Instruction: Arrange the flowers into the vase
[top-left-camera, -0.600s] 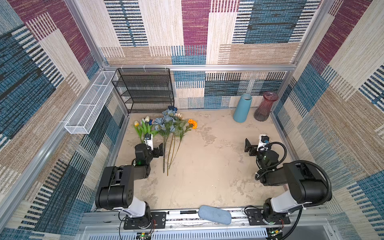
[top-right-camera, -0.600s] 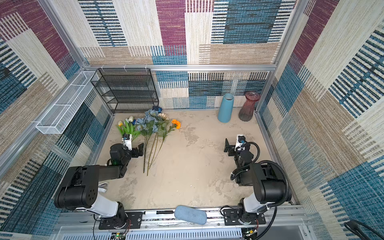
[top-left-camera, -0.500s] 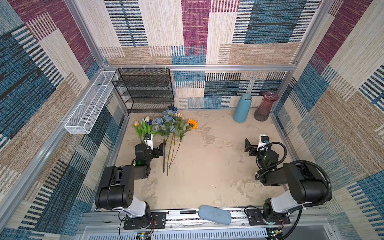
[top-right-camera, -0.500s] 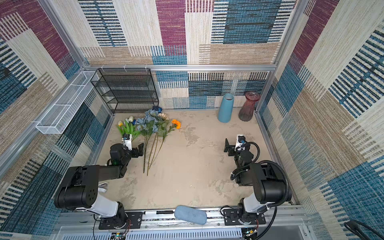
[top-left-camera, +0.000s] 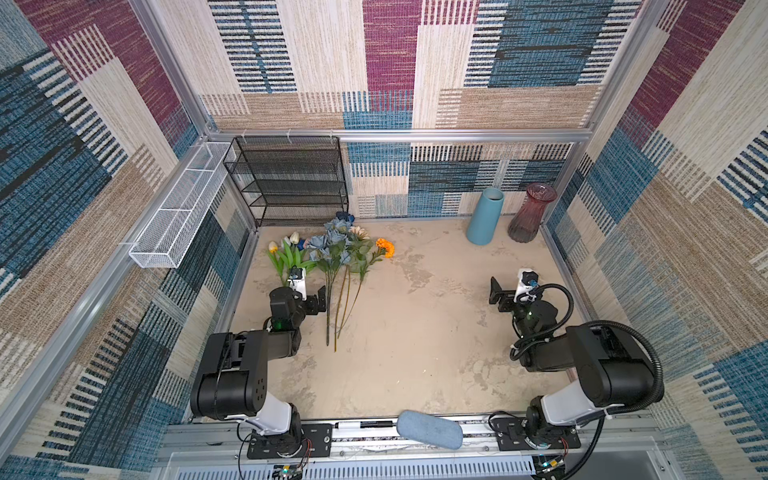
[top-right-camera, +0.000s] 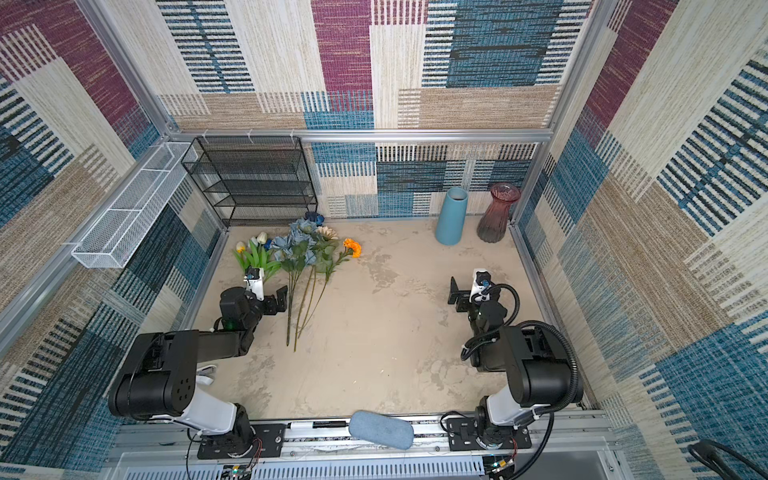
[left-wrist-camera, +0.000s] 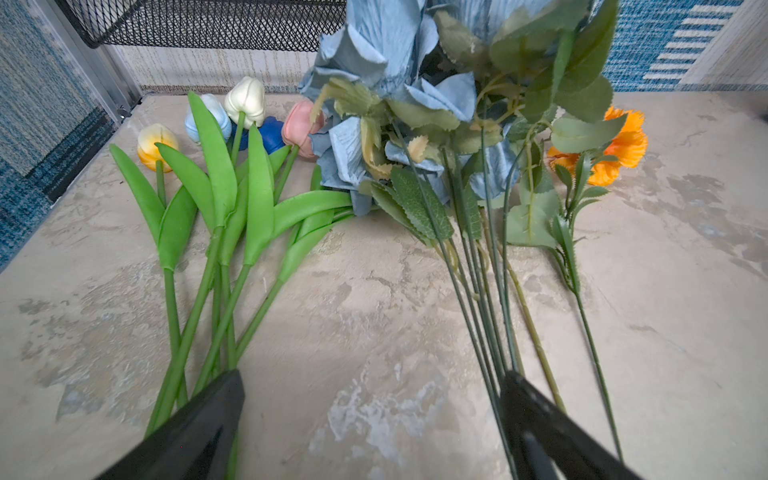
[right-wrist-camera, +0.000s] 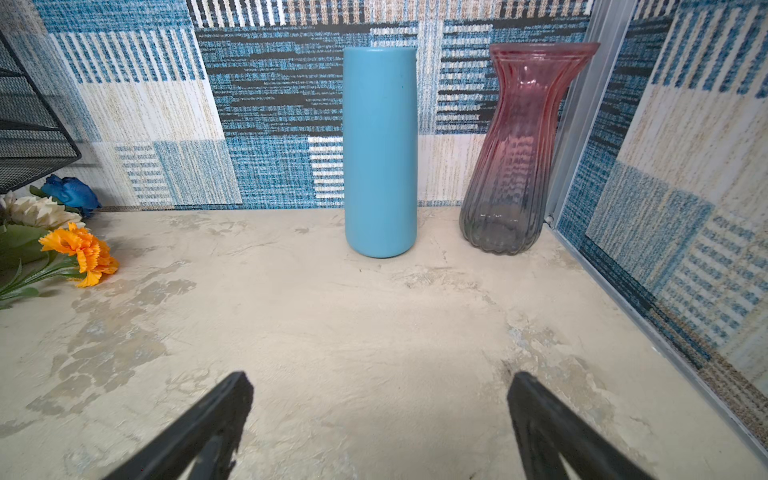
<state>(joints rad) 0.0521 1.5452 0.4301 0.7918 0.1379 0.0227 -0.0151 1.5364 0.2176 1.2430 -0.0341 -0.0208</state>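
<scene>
The flowers (top-left-camera: 336, 249) lie in a loose bunch at the back left of the table in both top views, heads toward the back wall. Tulips (left-wrist-camera: 245, 99), dusty-blue roses (left-wrist-camera: 382, 45) and an orange marigold (left-wrist-camera: 623, 145) show in the left wrist view. My left gripper (left-wrist-camera: 372, 376) is open over bare table, one finger above the tulip stems (left-wrist-camera: 199, 316) and the other above the rose stems (left-wrist-camera: 486, 316). A blue cylinder vase (right-wrist-camera: 380, 149) and a pink ribbed glass vase (right-wrist-camera: 515, 158) stand upright at the back right. My right gripper (right-wrist-camera: 381, 376) is open and empty, well short of them.
A black mesh shelf (top-left-camera: 291, 183) stands against the back wall behind the flowers (top-right-camera: 303, 249). A white wire basket (top-left-camera: 178, 208) hangs on the left wall. A blue-grey pad (top-left-camera: 428, 424) rests on the front rail. Patterned walls close in the table on three sides.
</scene>
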